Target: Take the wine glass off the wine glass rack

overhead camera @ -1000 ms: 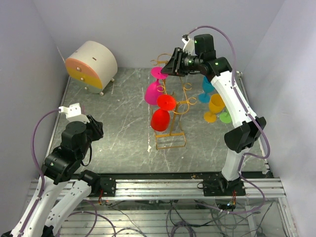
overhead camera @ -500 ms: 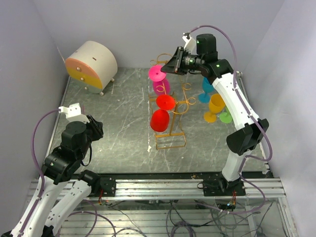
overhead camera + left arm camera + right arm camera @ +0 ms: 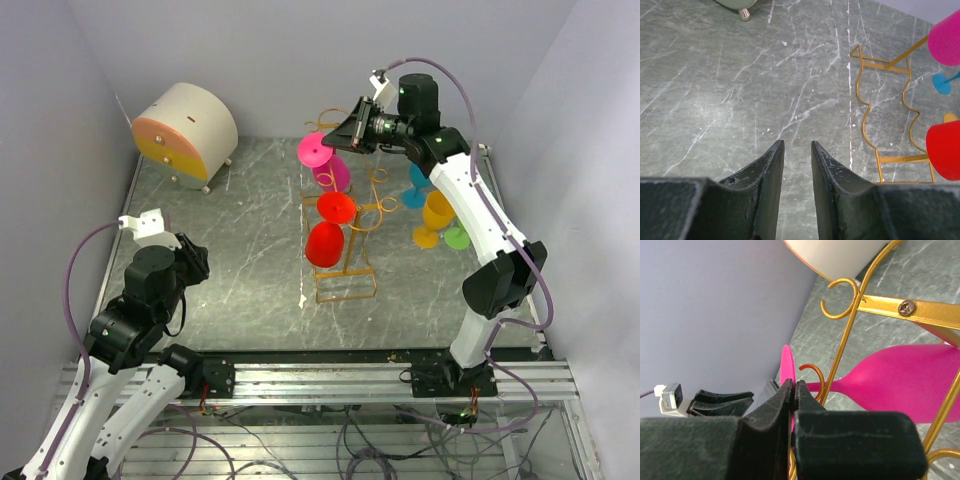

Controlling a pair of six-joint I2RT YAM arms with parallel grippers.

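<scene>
The golden wire wine glass rack stands mid-table. A pink wine glass hangs from a curled hook near its top, stem still in the hook. My right gripper is shut on the thin pink foot disc of that glass, high on the rack's far side; the pink bowl lies to the right. A red wine glass hangs lower on the rack. My left gripper is open over bare table at the near left, with nothing between its fingers.
Blue, yellow and green glasses stand on the table right of the rack, beside the right arm. A round cream cabinet with orange and yellow drawers sits at the back left. Walls enclose the grey marble table.
My right gripper has closed onto the pink glass's foot and shifted slightly back. The pink bowl swung rightwards toward the rack post. The left arm has not moved.
</scene>
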